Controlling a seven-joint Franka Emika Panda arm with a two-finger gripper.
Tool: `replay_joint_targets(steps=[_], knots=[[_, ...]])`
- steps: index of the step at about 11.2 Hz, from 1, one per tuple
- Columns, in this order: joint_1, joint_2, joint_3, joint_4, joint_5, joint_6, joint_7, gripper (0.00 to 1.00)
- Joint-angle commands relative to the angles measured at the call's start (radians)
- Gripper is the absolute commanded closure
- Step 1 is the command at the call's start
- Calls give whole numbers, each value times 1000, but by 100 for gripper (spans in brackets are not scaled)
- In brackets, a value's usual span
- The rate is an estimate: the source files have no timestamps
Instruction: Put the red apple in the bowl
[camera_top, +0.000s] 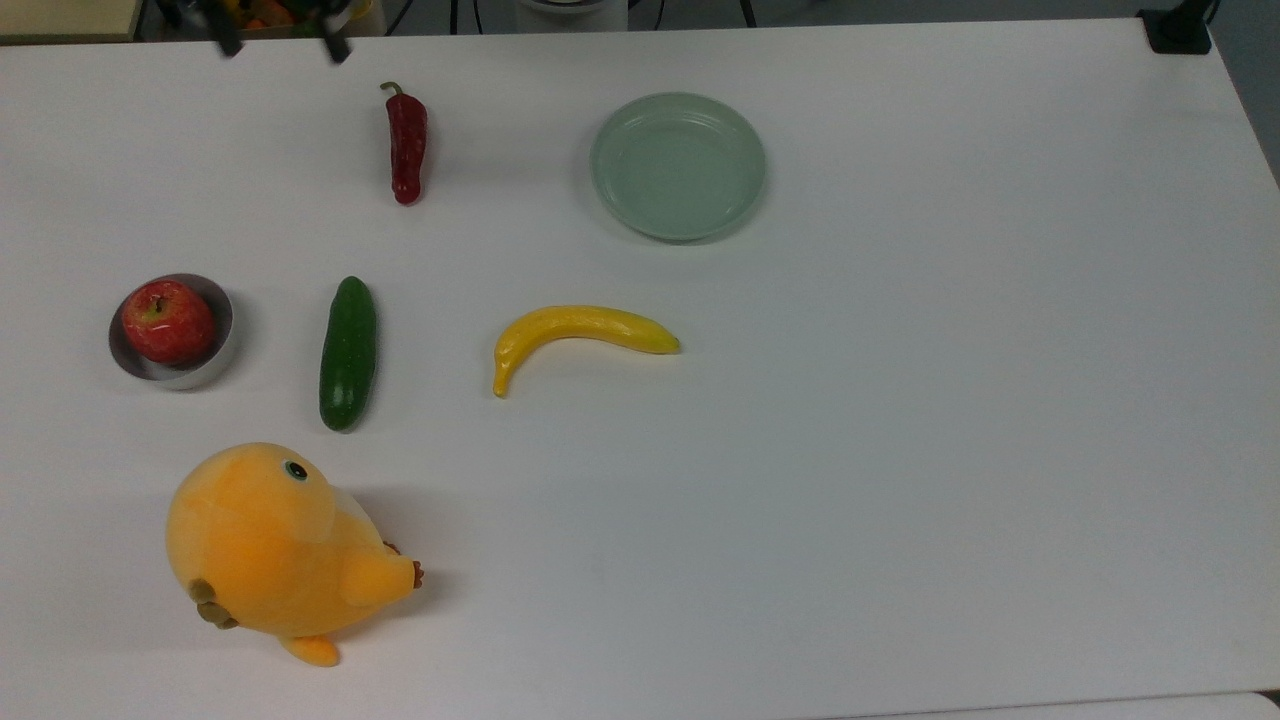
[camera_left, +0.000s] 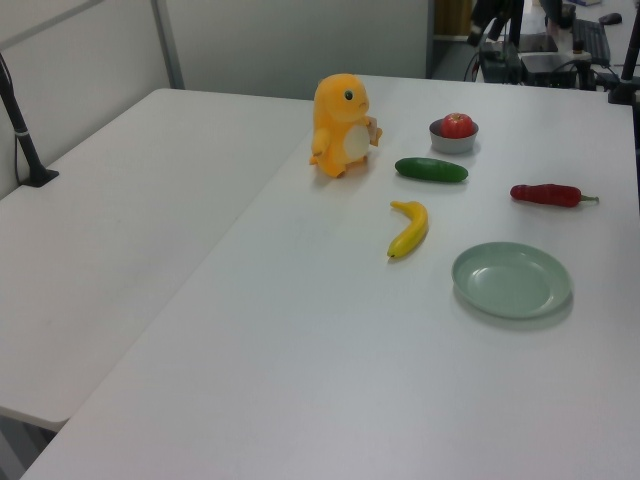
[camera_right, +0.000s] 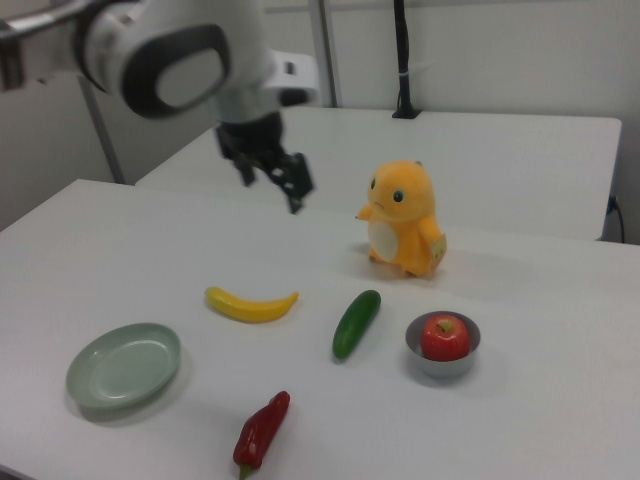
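Red apple (camera_top: 168, 321) sits stem-up inside the bowl (camera_top: 216, 350), so I judge placement done; my gripper (camera_right: 271, 181) hangs high above the table (camera_top: 900, 450), fingers spread apart and holding nothing.

In the top view, apple (camera_top: 167, 321) in bowl (camera_top: 215, 352) at left — cucumber (camera_top: 347, 352), then banana (camera_top: 575, 337) rightward, plate (camera_top: 678, 166) behind.

Red apple (camera_top: 168, 321) sits in grey bowl (camera_top: 215, 352).
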Motion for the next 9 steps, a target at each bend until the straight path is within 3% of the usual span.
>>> replay_joint_targets(steps=[1,3,5,7,9], knots=[[112,-110,1,-19,-28,-196,98,0],[175,-110,41,9,-43,-251,211,0],[180,-93,141,6,-143,-256,249,0],[186,-52,156,4,-239,-239,208,0],[187,-41,127,4,-252,-155,96,0]])
